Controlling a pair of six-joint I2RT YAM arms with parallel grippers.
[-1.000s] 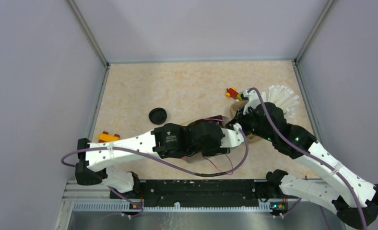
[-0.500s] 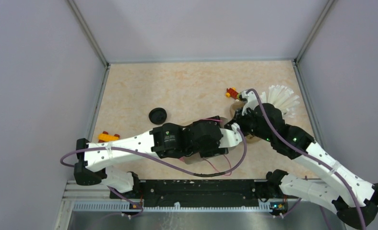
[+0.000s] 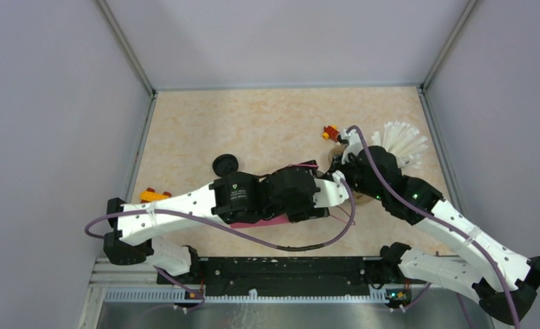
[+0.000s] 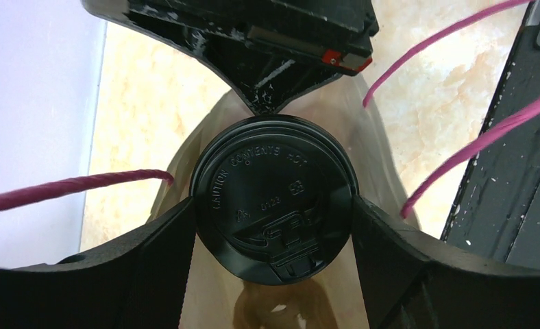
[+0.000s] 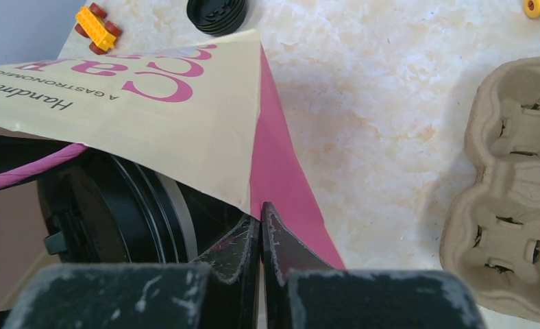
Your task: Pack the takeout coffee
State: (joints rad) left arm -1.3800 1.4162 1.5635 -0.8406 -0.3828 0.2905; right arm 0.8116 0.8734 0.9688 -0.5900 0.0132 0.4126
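Note:
In the left wrist view a takeout coffee (image 4: 274,199), a cup with a round black lid, sits between my left gripper's fingers (image 4: 164,253), which press on both sides of the lid. My left gripper (image 4: 273,223) is shut on it inside the mouth of a cream and pink paper bag (image 5: 157,116). My right gripper (image 5: 262,212) is shut on the bag's edge, its tip just beyond the cup. The same cup (image 5: 116,212) shows under the bag's flap. From above, both arms meet mid-table and hide the cup.
A brown pulp cup carrier (image 5: 507,192) lies right of the bag. Another black round lid (image 3: 225,164) sits left of centre; I cannot tell if a cup is under it. White straws (image 3: 404,140), a red toy (image 3: 331,131) and a yellow toy (image 3: 154,195) lie around.
My left gripper has risen slightly. The bag's pink side now shows under the left arm.

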